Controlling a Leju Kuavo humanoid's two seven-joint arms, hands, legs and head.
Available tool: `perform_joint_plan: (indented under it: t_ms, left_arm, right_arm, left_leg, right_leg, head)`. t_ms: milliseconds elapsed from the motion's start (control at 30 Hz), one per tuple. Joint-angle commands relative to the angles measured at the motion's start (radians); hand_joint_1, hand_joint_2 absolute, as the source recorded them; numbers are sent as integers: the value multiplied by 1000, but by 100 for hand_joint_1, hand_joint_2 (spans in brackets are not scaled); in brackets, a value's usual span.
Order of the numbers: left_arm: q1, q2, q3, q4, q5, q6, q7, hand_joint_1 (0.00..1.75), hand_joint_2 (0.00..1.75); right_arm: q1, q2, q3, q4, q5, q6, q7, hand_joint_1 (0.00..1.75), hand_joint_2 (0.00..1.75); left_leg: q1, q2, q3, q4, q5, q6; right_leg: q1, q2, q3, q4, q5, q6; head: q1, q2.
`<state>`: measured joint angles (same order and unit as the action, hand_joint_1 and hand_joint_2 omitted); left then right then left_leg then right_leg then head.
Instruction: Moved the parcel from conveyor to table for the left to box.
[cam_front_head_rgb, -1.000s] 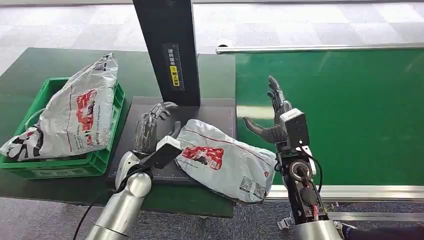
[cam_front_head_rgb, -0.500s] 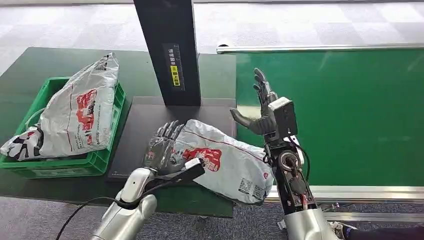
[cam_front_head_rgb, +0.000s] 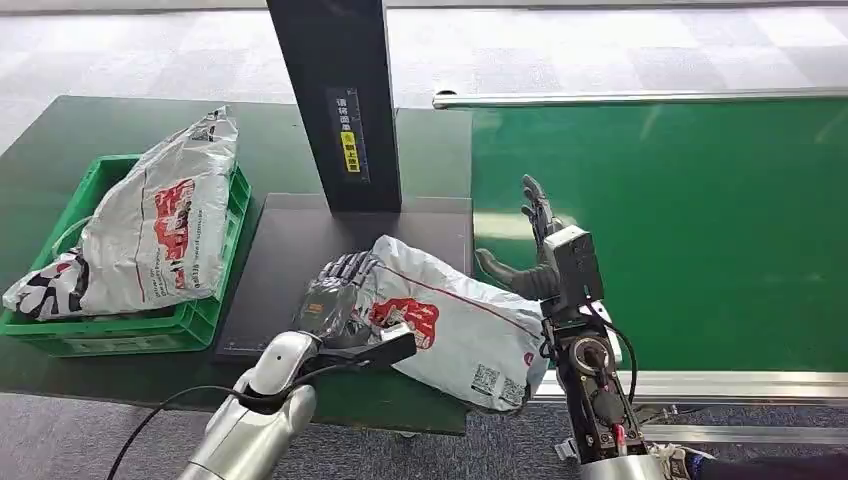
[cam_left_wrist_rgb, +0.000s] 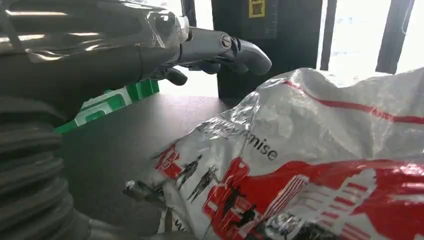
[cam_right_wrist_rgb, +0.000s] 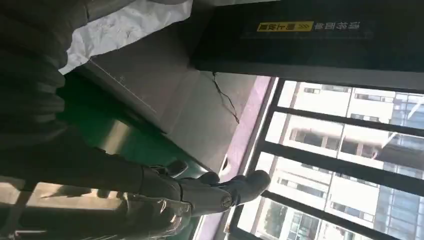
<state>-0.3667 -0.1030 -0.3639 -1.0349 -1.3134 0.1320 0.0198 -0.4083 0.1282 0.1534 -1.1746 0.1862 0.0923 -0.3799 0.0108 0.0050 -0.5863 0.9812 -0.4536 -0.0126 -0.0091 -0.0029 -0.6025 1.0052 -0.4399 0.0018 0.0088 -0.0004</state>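
Parcel, grey-white poly bag w/ red print, lies on the dark mat of the worktop, its right end hanging over the worktop's front corner next to the conveyor. Left hand is at the parcel's left end, fingers stretched out & thumb against the bag's edge; not gripping, holding nothing. Left wrist view shows the same: thumb low against the crinkled bag, fingers stretched out at its left end, w/ mat beneath. Right hand is up over the conveyor's left edge just beside the parcel's right side, fingers straight & apart, thumb out toward the bag, empty, not touching as far as head view shows. Right wrist view: fingers extended, nothing in them. Black post w/ yellow label stands at the back of the mat, behind the parcel. Green crate at the worktop's left end, well apart, holds another bag of the same kind, leaning upright & sticking out over the rim.
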Motion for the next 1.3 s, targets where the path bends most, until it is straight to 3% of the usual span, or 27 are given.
perform_joint_plan:
  t_ms: [33,767,1167,1200,1233,1300]
  left_arm:
    - [-3,7,-28,77,6,88,-32,175,175]
    - [-5,5,-28,80,5,89,-32,175,175]
    - [-51,-16,4,85,56,212,-83,175,175]
    - [-51,-23,24,60,93,311,-116,175,175]
    - [15,-208,401,-175,346,566,-493,175,175]
    - [12,-212,424,-277,434,566,-638,175,175]
  right_arm:
    - [-32,-9,11,66,13,8,6,0,175]
    - [-35,-10,10,69,13,9,6,0,175]
    - [-48,-13,-7,72,28,2,6,0,175]
    - [-45,-15,-10,67,28,0,6,0,175]
    - [-43,-15,-15,64,26,-17,2,0,175]
    - [-48,-17,-13,75,23,-24,-1,0,175]
  left_leg:
    - [0,1,5,-2,-1,1]
    - [0,0,2,-1,-1,0]
    - [0,0,1,0,-1,1]
    - [0,0,0,0,0,0]
    - [0,-1,2,-1,-1,1]
    - [1,-1,-3,3,-2,1]
  right_leg:
    - [0,1,5,-4,0,0]
    - [0,1,2,-1,-1,0]
    - [0,0,2,-1,0,0]
    - [0,0,1,-1,0,0]
    - [0,-1,2,-1,-1,0]
    - [1,-1,-1,1,-1,1]
  head:
    - [0,0]
    - [0,0]
    - [0,0]
    - [0,0]
    - [0,0]
    - [0,0]
